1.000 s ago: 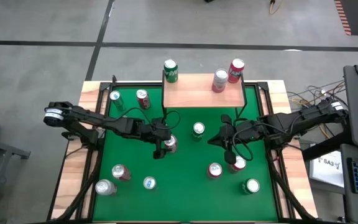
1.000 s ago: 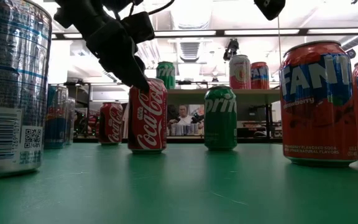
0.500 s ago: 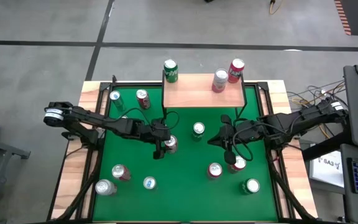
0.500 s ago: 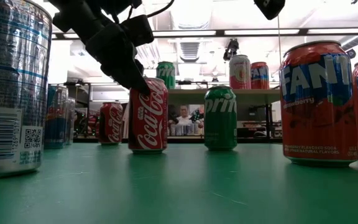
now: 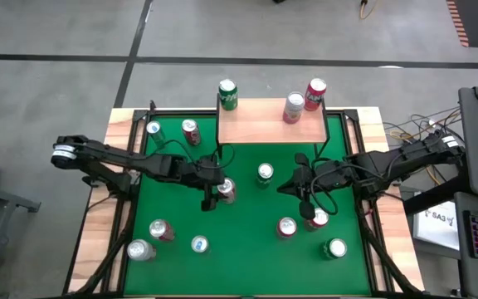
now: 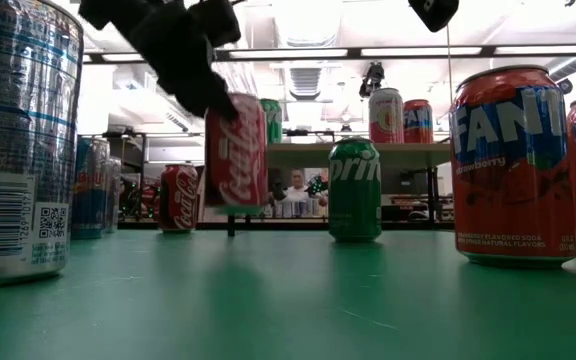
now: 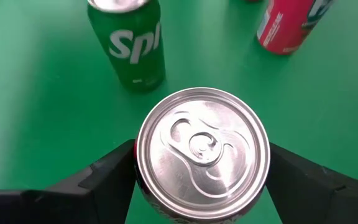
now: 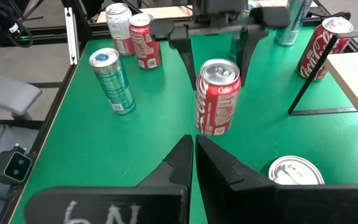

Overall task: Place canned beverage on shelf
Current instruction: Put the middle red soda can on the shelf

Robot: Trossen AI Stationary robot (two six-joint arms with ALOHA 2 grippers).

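A red Coca-Cola can (image 6: 236, 150) hangs above the green tabletop near its middle, with my left gripper (image 5: 221, 191) shut on it. In the left wrist view its silver top (image 7: 202, 149) shows between the two dark fingers. The shelf (image 5: 272, 123), a light wooden board on thin black legs, stands at the table's far edge. A green can (image 5: 227, 94), a pale can (image 5: 294, 106) and a red can (image 5: 314, 93) stand on it. My right gripper (image 5: 299, 188) waits shut, right of centre, above the table. My left gripper pinches the can's upper side wall (image 8: 199, 84) between its two fingers (image 8: 185, 53), one on either side. The fingers slant down at it from the table's left. The can is lifted clear of the table and tilts a little, top up.
A Sprite can (image 5: 265, 172) stands between the held can and the shelf. Fanta cans (image 5: 286, 226) and another can (image 5: 335, 247) stand at the near right. Several cans stand at the near left (image 5: 140, 249) and far left (image 5: 191, 130).
My left gripper has risen and taken the Coca-Cola can with it. The can stood on the table before. Now it hangs clear of it, slightly tipped.
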